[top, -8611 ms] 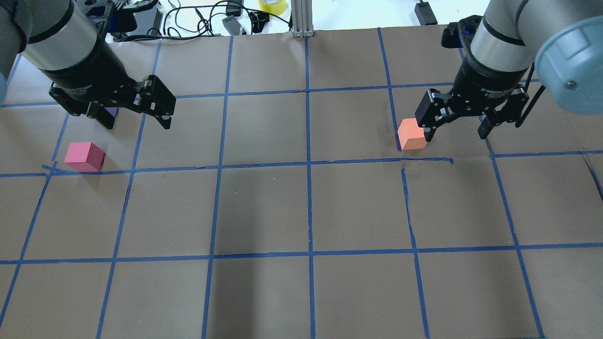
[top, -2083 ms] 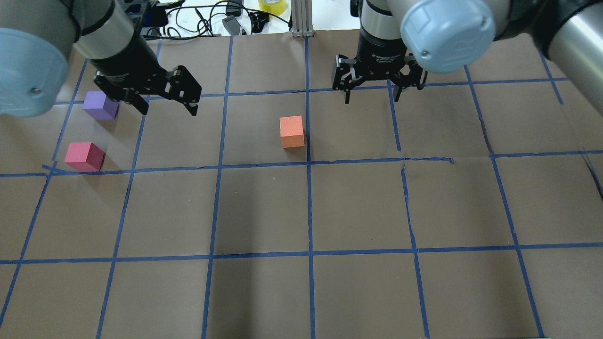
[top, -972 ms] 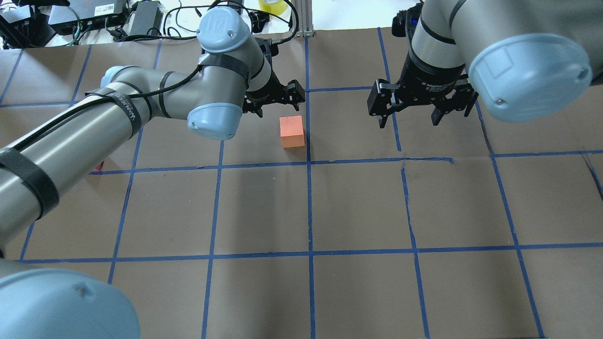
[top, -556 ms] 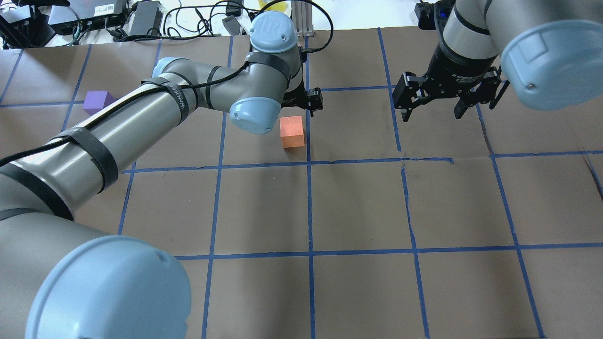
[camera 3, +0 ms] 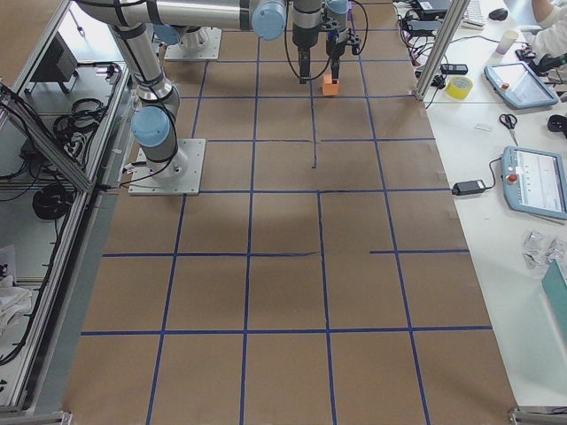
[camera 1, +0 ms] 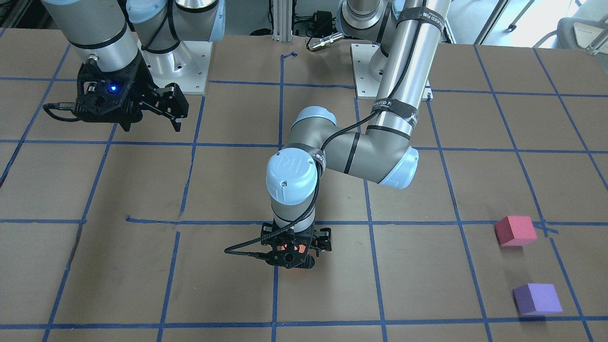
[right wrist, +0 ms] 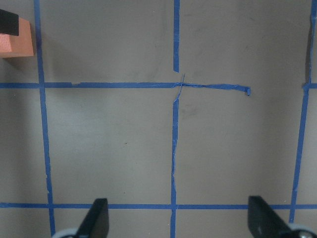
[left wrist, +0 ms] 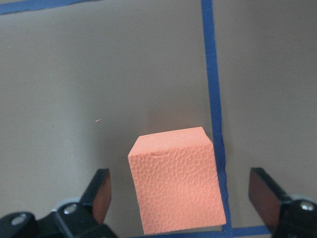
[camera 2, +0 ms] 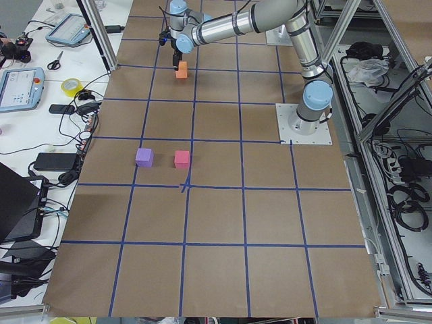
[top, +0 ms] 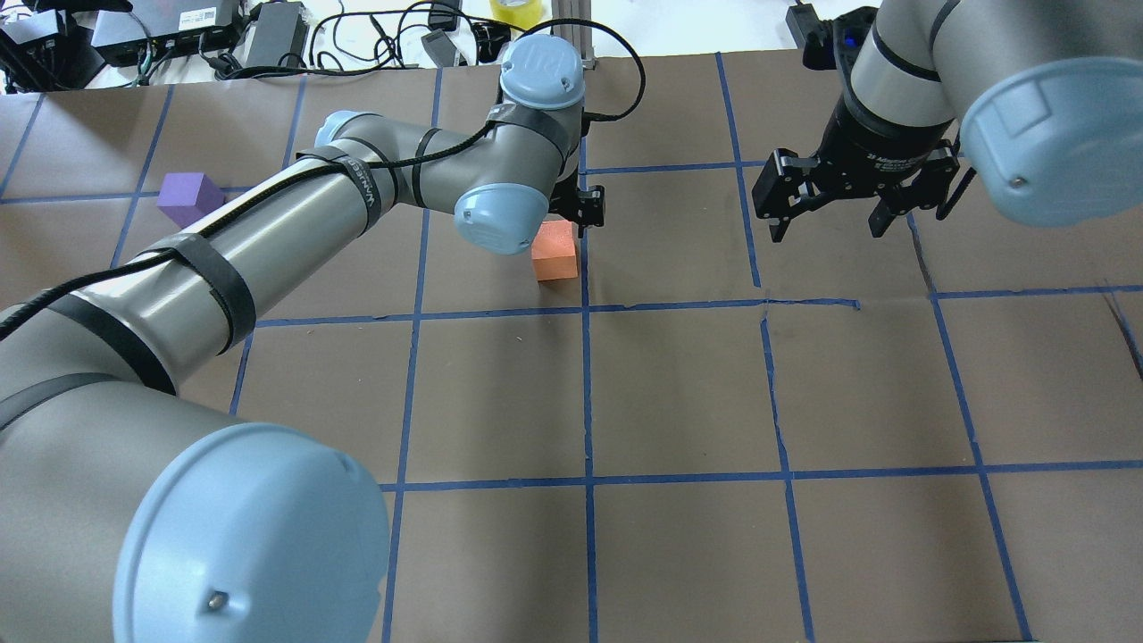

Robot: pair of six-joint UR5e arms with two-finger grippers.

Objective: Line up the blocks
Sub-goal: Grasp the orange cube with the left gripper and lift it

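**Layout.** The tabletop (top: 679,393) carries three blocks. The left arm (top: 268,232) reaches across it to about the middle of its length, toward the edge far from the robot. The right tool (top: 828,228) hangs released and empty above bare paper, well apart from every block.

**Tool state.** The left tool (camera 1: 295,248) is released and straddles the orange block (top: 554,253). In the wrist view its fingers (left wrist: 100,191) stand on either side of the block, apart from it, with roughly equal gaps. The block rests on the paper, one lower edge against a blue tape line (left wrist: 212,89).

**Step in hand (judged): grasp the orange block.**
1. Lower the tool until the pads face the block's side walls at mid-height. The present height above the paper cannot be read exactly.
2. Close slowly and evenly. The block looks like soft foam, so stop at light contact to avoid crushing or twisting it.
3. Lift straight up before any sideways travel.

**Reference.** The pinkish-red block (camera 1: 515,230) and the purple block (camera 1: 536,298) lie near each other toward the tabletop's end on the robot's left, the purple one nearer the far edge. Take the line from that pair.
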